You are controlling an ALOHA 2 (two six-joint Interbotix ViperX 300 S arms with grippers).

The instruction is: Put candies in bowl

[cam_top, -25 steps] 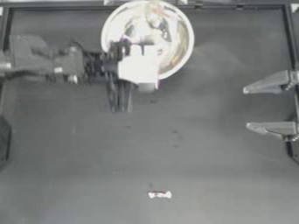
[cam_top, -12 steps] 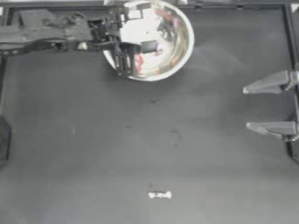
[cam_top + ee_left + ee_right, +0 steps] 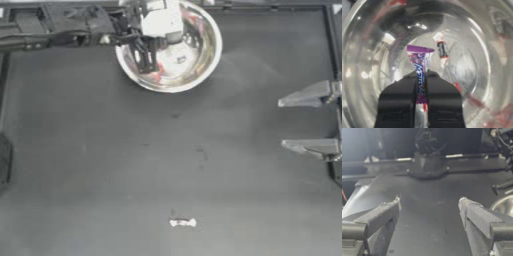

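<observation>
above the bowl (image 3: 200, 65) the left gripper (image 3: 147, 52) has swung in from beside its rim, jaws clamped on a purple-white candy (image 3: 419, 72); a release should follow. one white candy (image 3: 182, 222) lies far from the bowl; the right gripper (image 3: 304, 122) waits, jaws apart

1. The overhead picture is evenly but dimly lit; the dark table (image 3: 167, 165) looks flat grey, with faint mottling and soft edges.
2. Glare flares off the shiny bowl (image 3: 200, 65), washing its inner wall to near white, with smeared red reflections.
3. In the left wrist view the bowl's wall is blurred and streaked; the purple-white candy (image 3: 419, 67) is sharper.
4. The right wrist view is dim, its background hazy.
</observation>
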